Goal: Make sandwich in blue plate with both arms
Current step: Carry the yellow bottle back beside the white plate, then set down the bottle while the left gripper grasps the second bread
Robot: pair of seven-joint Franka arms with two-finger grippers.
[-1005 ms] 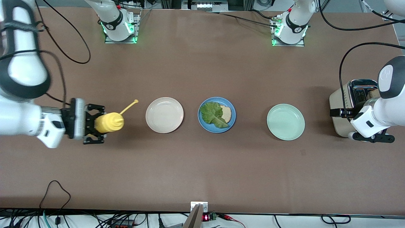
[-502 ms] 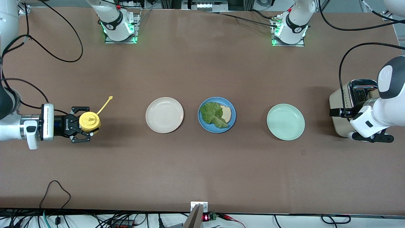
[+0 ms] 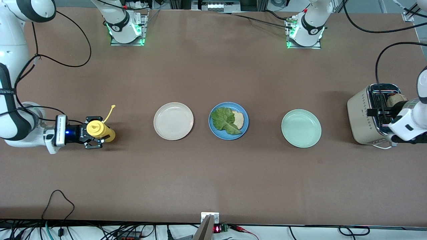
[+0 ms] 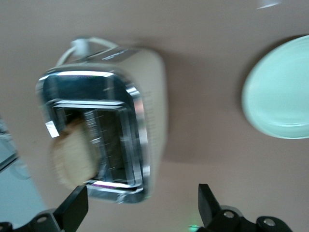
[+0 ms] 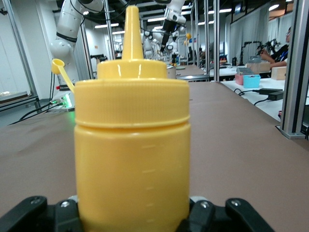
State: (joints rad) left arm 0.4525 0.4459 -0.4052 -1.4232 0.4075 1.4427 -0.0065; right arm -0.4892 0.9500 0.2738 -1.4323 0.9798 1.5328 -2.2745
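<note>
Brown table [image 3: 206,173]: my right gripper [image 3: 95,137] has swung the bottle [image 3: 100,130] upright, down at its end, still clamped. Left gripper [image 4: 140,212], spread wide, now over the toaster [image 3: 368,116]. Top slice [image 4: 72,157] next; plate [image 3: 213,128] holds lettuce [image 3: 225,120] on bread [image 3: 239,119].

One camera hangs high across the table [image 3: 213,173] from the arms' bases and looks down on its whole top. The left wrist camera looks straight down, close over the toaster [image 4: 104,128], with the mint plate [image 4: 282,89] at its edge; both show in the high view too [image 3: 370,115], [image 3: 301,128]. The right wrist camera sits low, level with the tabletop, very close to the yellow bottle [image 5: 131,145], also seen from above [image 3: 99,129].
</note>
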